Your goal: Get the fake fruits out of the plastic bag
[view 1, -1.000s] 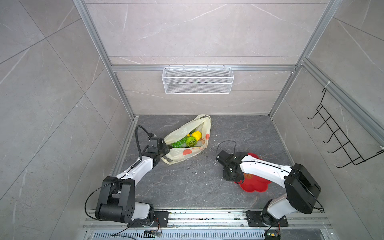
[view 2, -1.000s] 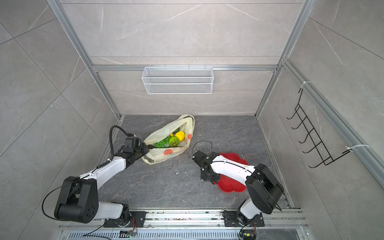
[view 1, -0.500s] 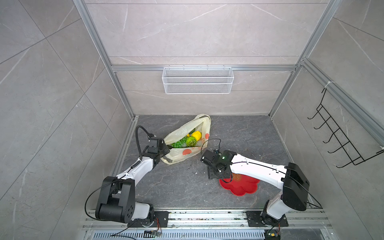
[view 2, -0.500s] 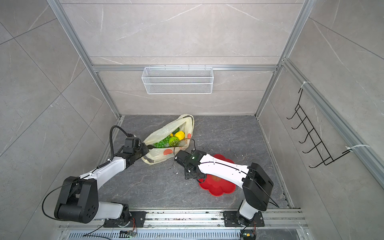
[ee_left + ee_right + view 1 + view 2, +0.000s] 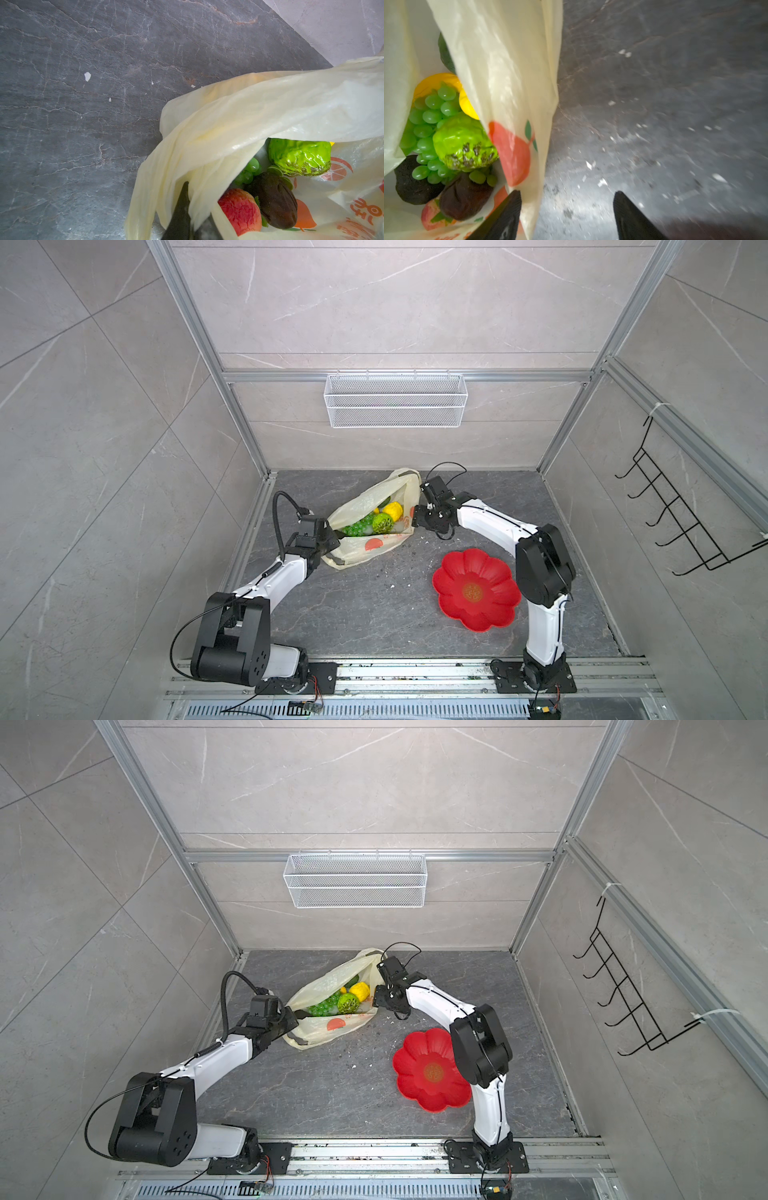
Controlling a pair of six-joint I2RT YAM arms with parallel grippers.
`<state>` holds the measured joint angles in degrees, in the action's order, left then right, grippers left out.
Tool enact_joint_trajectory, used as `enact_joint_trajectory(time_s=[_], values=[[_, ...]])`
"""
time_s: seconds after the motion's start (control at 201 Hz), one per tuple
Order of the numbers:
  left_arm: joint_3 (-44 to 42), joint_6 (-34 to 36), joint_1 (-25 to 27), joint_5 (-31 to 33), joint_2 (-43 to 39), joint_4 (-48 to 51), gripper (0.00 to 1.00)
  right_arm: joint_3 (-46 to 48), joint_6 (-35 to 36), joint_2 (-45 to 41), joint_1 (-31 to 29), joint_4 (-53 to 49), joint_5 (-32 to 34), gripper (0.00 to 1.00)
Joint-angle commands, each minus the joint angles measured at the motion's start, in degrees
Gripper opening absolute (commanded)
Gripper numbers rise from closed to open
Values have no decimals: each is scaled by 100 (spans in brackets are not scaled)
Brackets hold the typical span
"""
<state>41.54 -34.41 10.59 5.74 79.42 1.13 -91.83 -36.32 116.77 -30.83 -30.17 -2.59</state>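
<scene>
Swung across, right gripper, spread, at crinkly plastic bag

I log the left arm stretched low and forward, its left gripper clamped tight on film of the plastic bag pinched between the fingers. The right arm is folded at the elbow, wrist pitched down. The right gripper stands wide apart, one finger against the bag wall.

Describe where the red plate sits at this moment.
In both top views, the red plate lies right of centre on the grey floor, apart from the plastic bag farther back.
</scene>
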Motion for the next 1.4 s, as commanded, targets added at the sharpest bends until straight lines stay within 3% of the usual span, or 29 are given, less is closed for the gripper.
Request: enact_joint_trajectory(time_s=[0.0,0.189,0.314,0.498,0.628,0.807,0.986,1.106,1.26,1.394], values=[[-5,190,13,96,-73,-198,7,-268,233,32,-56,625,-670,74],[12,170,13,47,25,-244,7,-647,-22,491,67,273,-359,73],[-14,158,13,65,-13,-240,7,-893,-36,790,106,154,-233,65],[-370,19,22,194,-390,-594,5,-1095,54,890,112,106,-153,38],[-384,-92,31,202,-578,-432,2,-910,124,683,97,174,-268,13],[-706,-375,197,4,-1057,-4,0,47,116,13,55,580,-473,8],[-1016,-650,914,258,-1746,823,0,1008,177,-695,-50,872,-559,5],[-1158,-980,1589,354,-2057,1336,9,1407,274,-1124,-64,953,-679,4],[-1132,-1258,2493,725,-2396,2133,29,1681,545,-1546,-64,732,-358,4],[-685,-1125,2814,1344,-2838,3122,50,1661,737,-1568,-57,538,-114,4]])
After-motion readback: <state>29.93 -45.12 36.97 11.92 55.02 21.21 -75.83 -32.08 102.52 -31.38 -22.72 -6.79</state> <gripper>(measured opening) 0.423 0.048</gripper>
